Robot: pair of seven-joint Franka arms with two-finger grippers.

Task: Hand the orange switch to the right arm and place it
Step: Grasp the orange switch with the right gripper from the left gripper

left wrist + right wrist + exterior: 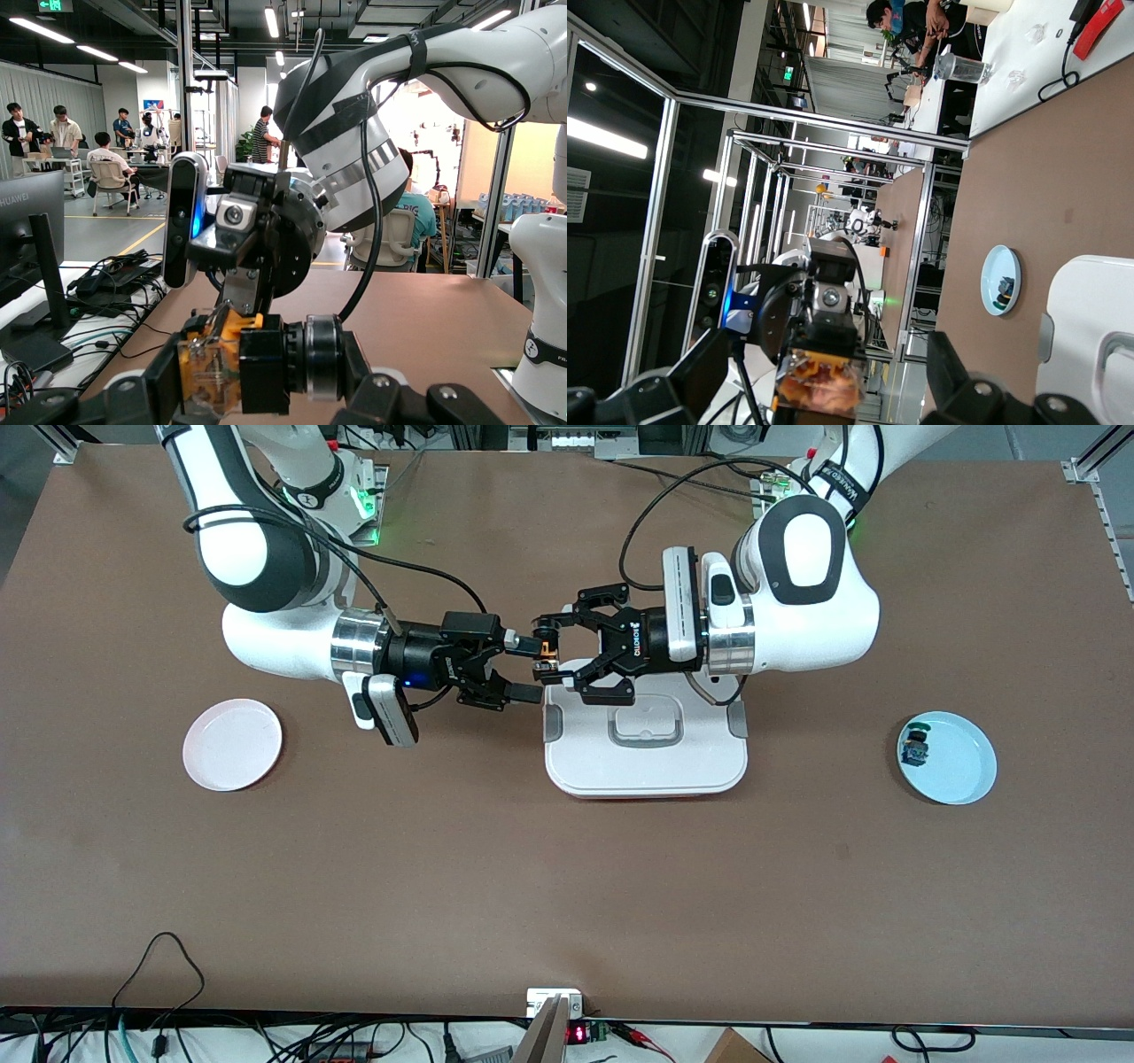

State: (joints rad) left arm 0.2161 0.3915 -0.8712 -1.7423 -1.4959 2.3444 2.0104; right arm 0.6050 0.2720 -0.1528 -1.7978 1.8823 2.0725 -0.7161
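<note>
So the big brown table (443,886) takes up pretty much everything here, with both white arms stretched out sideways and meeting nose to nose over the middle. The right arm (266,633) comes in from its end, the left arm (797,620) from the other.

Under the meeting point sits a white rectangular lid-like tray (647,748) with a handle recess on top. Then there's a white plate (232,744) toward the right arm's end, and a light blue plate (957,766) toward the left arm's end with a small switch with a blue block (915,751) lying in it near the rim.

The left gripper (551,662), the claw-looking one, is clenched on the orange switch (547,652), holding it up in the air just above the tray's edge. The right gripper (523,666) has its straight fingers spread apart, one on each side of the switch, not pinching it as far as I can see.

The left wrist view shows the orange switch (213,372) up close, the orange-yellow block wedged between the dark fingers.
</note>
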